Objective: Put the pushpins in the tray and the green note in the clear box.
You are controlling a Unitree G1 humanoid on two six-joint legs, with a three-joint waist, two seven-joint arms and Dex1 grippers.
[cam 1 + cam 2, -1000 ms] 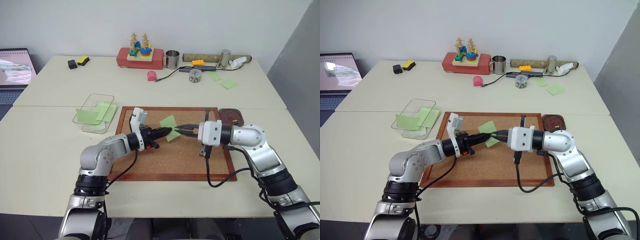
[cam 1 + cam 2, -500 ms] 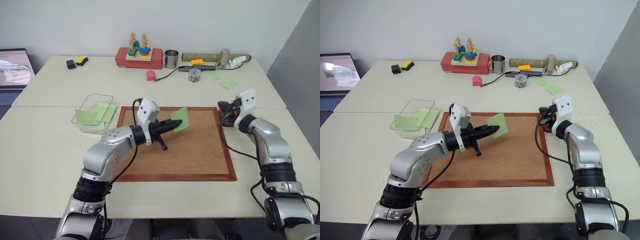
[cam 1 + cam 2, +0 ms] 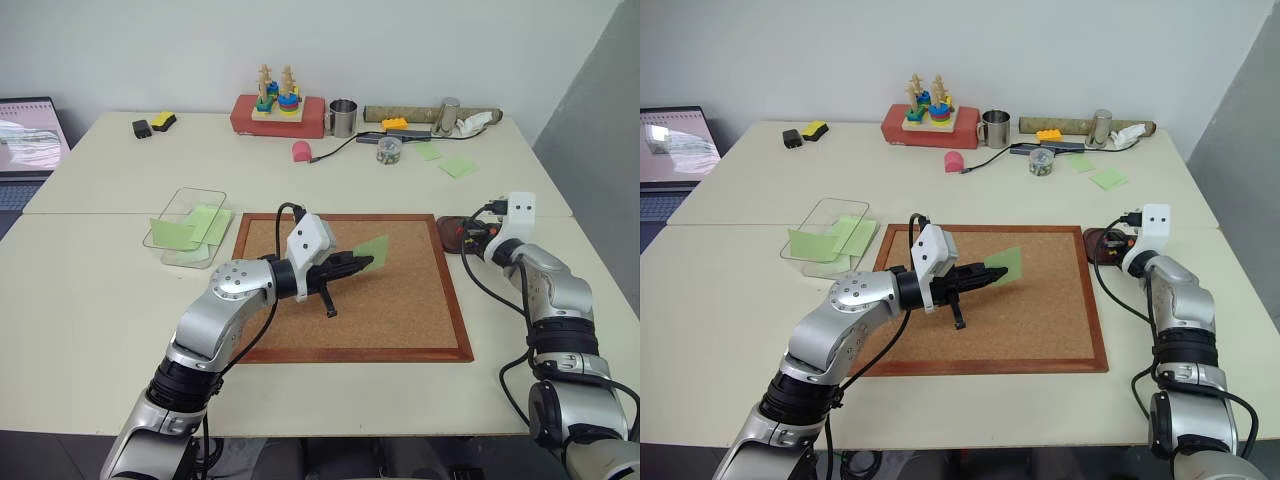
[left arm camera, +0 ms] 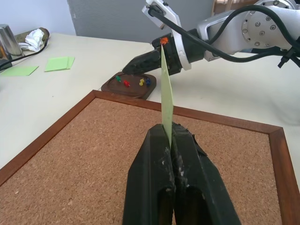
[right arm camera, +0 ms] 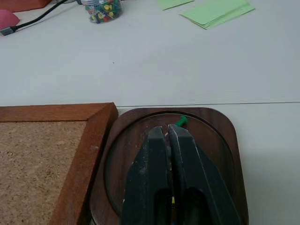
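From the head views, the left pincer (image 3: 358, 263) is pinching the green note (image 3: 371, 249) above the cork board (image 3: 400, 310) — the clear box (image 3: 188, 226), well off to its left on the worktop (image 3: 90, 290), has yet to receive it. The left wrist view shows pushpins (image 4: 132, 81) already lying in the tray (image 4: 129, 87). In the right wrist view, the right pincer (image 5: 169, 132) hangs pressed together over the tray — a green pin (image 5: 181, 121) just beyond its tips; whether it grips a pin I cannot tell.
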